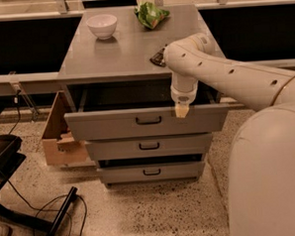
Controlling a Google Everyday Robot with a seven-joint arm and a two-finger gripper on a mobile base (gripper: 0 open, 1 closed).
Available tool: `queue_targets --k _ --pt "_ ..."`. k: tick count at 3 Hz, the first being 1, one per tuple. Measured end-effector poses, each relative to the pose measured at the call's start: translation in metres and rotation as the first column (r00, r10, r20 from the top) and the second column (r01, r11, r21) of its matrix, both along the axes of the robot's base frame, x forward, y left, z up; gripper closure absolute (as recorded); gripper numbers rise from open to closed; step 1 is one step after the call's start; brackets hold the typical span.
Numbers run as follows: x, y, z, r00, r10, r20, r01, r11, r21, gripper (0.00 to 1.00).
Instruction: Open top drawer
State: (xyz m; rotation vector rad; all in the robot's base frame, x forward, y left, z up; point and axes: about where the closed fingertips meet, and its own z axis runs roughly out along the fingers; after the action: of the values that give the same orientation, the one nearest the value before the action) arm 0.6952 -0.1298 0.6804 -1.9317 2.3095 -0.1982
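We see a grey cabinet (pixel 129 56) with a flat top and three stacked drawers, viewed from above and in front. The top drawer (pixel 108 125), a wide grey drawer with the tallest front and a small black bar handle (pixel 148 121) at its centre, stands partly open. Its front sits forward of the two drawers below, and a dark gap of interior shows behind its upper edge.

A white, jointed robot arm (pixel 234 78) reaches in from the right, bends over the right side of the cabinet top and points straight down. Its gripper (pixel 181 110), pale yellow at the tip, sits at the upper edge of the top drawer's front, to the right of the handle. The gripper is closed, but we cannot tell whether it touches the drawer edge.

The narrower middle grey drawer (pixel 114 149) and the bottom grey drawer (pixel 125 173) are closed or nearly so.

On the cabinet top we see a round white bowl (pixel 102 26) at the back left, a crumpled green bag (pixel 152 14) at the back centre, and a small dark object (pixel 158 57) just beside the arm.

An open brown cardboard box (pixel 59 139) stands on the speckled floor (pixel 142 209) against the cabinet's left side. A black stand with cables (pixel 54 221) lies at lower left. The robot's large white body (pixel 269 178) fills the lower right.
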Motion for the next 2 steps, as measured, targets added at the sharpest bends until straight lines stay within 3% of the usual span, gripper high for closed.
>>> queue_targets --k 2 --pt "0.0000 0.0000 0.0042 1.0000 0.000 0.000 0.000 1.000 0.000 0.58"
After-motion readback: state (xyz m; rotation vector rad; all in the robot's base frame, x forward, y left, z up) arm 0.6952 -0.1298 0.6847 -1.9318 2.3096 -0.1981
